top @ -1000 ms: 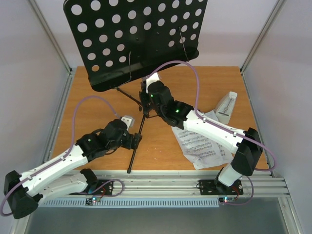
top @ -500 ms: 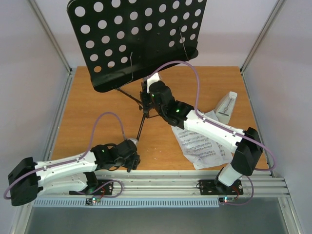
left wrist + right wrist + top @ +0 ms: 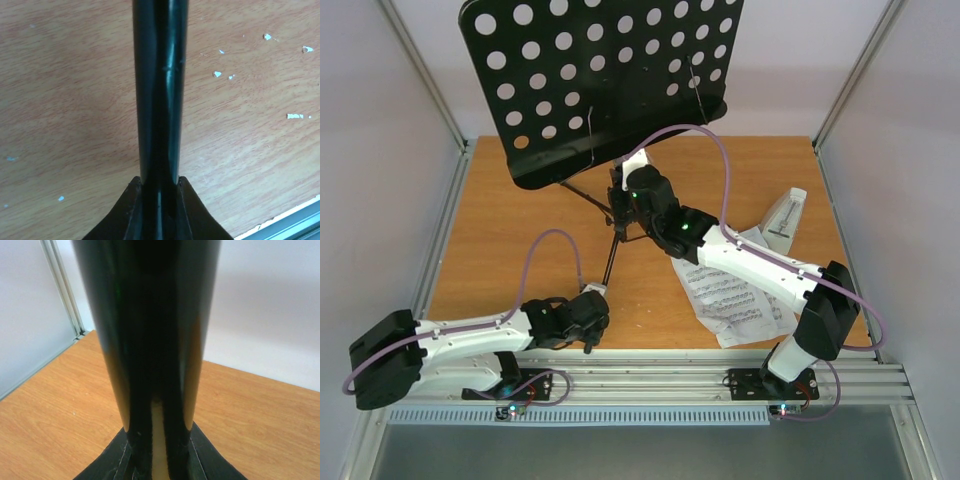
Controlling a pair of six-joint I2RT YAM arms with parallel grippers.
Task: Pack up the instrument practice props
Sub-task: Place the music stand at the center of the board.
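We've got the left gripper [image 3: 588, 325] pinched narrow on the music stand's [image 3: 610, 90] near leg [image 3: 607, 265], by the table's [image 3: 520, 230] near edge. The right gripper [image 3: 618, 210] clamps the centre post [image 3: 159, 340]; the stand sits upright mid-table.

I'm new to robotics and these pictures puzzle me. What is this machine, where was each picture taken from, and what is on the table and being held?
These are two robot arms bolted at the near edge of a wooden table, each ending in a two-finger gripper. The wide picture comes from a fixed camera above and behind them. The two close-ups come from cameras on the wrists. On the table is a black music stand, with printed music sheets and a small metronome to its right. The left gripper looks closed around one leg of the stand near its foot. The right gripper clamps the upright post.
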